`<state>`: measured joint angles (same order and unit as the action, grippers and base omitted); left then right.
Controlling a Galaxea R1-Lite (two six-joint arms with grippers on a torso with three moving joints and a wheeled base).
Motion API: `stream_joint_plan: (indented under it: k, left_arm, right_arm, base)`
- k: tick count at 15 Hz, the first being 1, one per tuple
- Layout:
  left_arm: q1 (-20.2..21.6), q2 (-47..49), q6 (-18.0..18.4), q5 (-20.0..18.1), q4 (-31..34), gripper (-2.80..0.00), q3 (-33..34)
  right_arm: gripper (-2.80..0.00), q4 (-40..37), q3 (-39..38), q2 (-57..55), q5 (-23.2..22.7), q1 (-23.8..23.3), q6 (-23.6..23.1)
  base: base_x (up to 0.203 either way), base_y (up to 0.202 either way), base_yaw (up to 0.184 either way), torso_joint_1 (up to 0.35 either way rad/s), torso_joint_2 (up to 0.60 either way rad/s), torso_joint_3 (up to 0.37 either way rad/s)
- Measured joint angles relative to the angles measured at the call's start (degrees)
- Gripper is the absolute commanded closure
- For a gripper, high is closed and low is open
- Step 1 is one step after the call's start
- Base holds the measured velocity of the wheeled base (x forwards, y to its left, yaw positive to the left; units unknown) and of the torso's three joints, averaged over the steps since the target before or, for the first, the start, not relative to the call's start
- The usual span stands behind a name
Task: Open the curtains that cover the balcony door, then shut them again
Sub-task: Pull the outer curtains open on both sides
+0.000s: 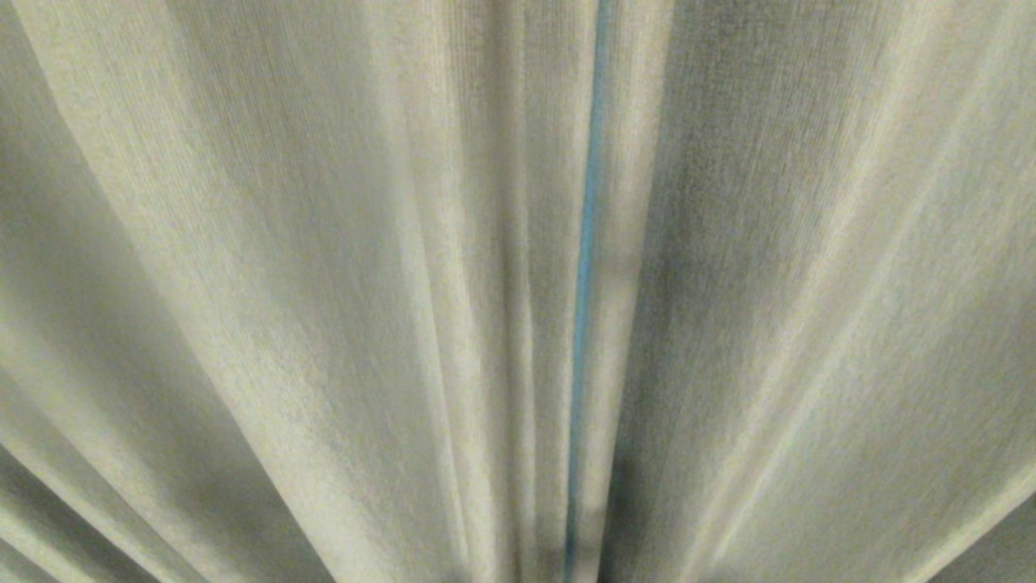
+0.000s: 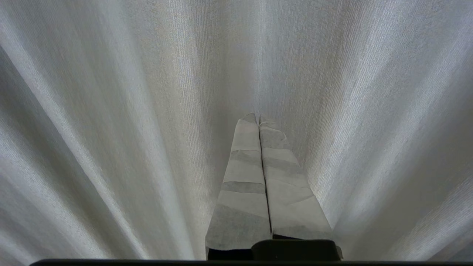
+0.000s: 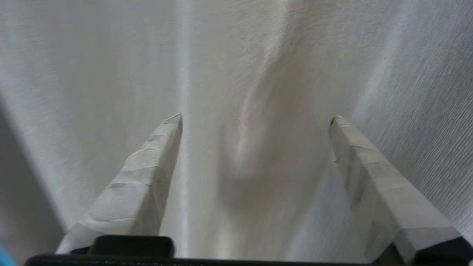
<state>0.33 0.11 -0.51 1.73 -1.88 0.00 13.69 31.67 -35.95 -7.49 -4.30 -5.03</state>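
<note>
While the curtains [image 1: 324, 267] fill every view, meeting at a thin blue seam centre frame, the right gripper [image 3: 255, 118] gapes wide and empty before a fold; best pinch that fold deep, then draw sideways; the left gripper [image 2: 258, 119] is closed on nothing.

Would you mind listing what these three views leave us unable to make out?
- Balcony door: hidden in every view by the curtains; only a thin blue slit shows between the two panels in the head view.
- Both arms: outside the head view.
- Right gripper, open: fabric ahead is blurred, so contact cannot be judged.
- Left gripper, shut: whether its tips touch the fabric is unclear.
</note>
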Motion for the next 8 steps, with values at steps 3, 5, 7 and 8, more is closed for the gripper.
stream_joint_plan:
  k: [3,5,7,8]
  left_arm:
    - [0.0,0.0,0.0,0.0,0.0,0.0,0.0]
    - [0.0,0.0,0.0,0.0,0.0,0.0,0.0]
    - [0.0,0.0,0.0,0.0,0.0,0.0,0.0]
    - [0.0,0.0,0.0,0.0,0.0,0.0,0.0]
  right_arm:
    - [-2.8,3.6,0.1,-4.8,0.0,-1.5,1.9]
    - [-2.8,6.7,0.1,-8.5,0.0,-2.2,3.4]
    - [-2.8,10.8,0.4,-12.9,0.0,-2.8,5.0]
    - [-2.8,12.5,0.8,-14.9,0.0,-3.0,5.7]
  base:
    - [0.0,0.0,0.0,0.0,0.0,0.0]
    - [0.0,0.0,0.0,0.0,0.0,0.0]
    - [0.0,0.0,0.0,0.0,0.0,0.0]
    - [0.0,0.0,0.0,0.0,0.0,0.0]
